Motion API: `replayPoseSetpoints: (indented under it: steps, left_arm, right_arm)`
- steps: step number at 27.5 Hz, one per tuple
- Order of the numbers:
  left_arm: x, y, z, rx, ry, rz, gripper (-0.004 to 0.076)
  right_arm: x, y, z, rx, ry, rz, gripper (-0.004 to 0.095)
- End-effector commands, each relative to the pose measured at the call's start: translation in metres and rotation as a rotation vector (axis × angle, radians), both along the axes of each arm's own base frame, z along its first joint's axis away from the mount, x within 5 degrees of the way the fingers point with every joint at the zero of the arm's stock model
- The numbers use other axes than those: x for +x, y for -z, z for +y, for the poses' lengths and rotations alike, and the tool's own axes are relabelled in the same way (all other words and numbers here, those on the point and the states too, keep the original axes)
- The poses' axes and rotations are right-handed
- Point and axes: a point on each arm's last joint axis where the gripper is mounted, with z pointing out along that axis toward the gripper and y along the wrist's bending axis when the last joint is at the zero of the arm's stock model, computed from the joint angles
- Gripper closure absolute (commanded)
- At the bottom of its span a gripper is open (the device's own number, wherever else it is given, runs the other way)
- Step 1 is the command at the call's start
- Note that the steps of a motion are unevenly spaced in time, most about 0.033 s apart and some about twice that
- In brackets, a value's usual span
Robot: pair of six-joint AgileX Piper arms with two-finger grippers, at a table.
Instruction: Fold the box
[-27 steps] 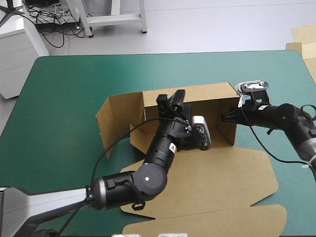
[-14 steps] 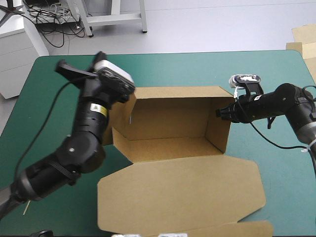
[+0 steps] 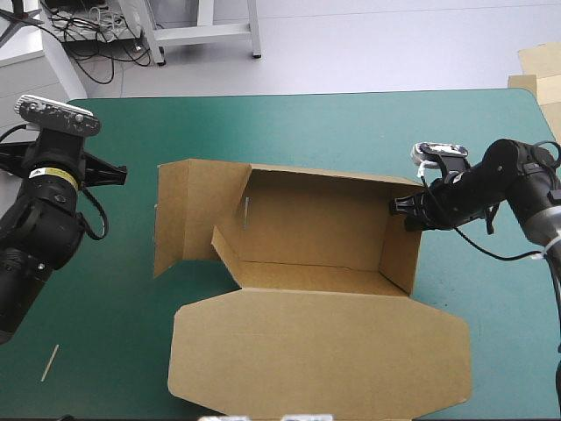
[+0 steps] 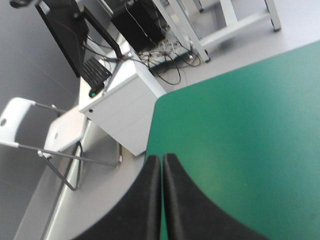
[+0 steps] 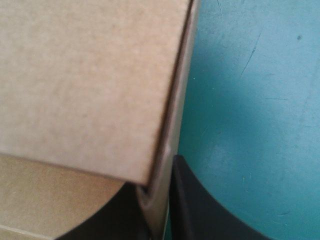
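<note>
The brown box sits mid-table on the teal-green cover as an open tray. Its back and right walls stand upright, the left flap splays outward, and the lid lies flat toward the near edge. The right gripper meets the right wall's top edge. The left arm is raised at the table's left edge, well apart from the box. A thin pale stick lies near the near left corner.

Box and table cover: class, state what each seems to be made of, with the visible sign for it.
The box: brown paperboard, probably corrugated, matt; it holds crisp folds and shows a raw cut edge. The table cover: teal-green, smooth, low sheen, perhaps vinyl or rubber; fine pale scratches mark it.
</note>
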Motion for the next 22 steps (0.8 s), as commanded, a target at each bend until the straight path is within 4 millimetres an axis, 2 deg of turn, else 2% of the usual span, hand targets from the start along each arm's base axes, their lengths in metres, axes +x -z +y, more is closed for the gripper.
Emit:
replayPoseSetpoints:
  steps: [1, 6, 9, 13, 15, 17, 22]
  left_arm:
    - [-0.002, -0.011, 0.011, -0.04, 0.029, -0.026, 0.0731]
    - [0.002, -0.002, 0.023, -0.061, 0.012, 0.055, 0.0731]
    - [0.007, 0.005, 0.027, -0.106, 0.019, 0.107, 0.0731]
    - [0.017, 0.017, 0.037, -0.172, 0.02, 0.18, 0.0731]
    - [0.022, 0.023, 0.044, -0.193, 0.003, 0.207, 0.0731]
    - [0.027, 0.029, 0.052, -0.217, -0.022, 0.235, 0.0731]
    - [0.036, 0.041, 0.075, -0.336, -0.066, 0.279, 0.0731]
  right_arm:
    - [0.005, -0.013, 0.002, 0.012, -0.003, -0.085, 0.0902]
    - [0.017, -0.004, 0.001, -0.004, 0.014, -0.107, 0.0841]
    - [0.022, -0.006, 0.0, 0.009, 0.054, -0.148, 0.07]
    - [0.031, -0.008, 0.004, 0.012, 0.069, -0.243, 0.0441]
    - [0.034, -0.01, 0.005, 0.018, 0.079, -0.285, 0.0398]
    - [0.036, -0.016, 0.006, 0.023, 0.084, -0.314, 0.0385]
    - [0.036, -0.066, 0.005, 0.0, 0.043, -0.403, 0.0383]
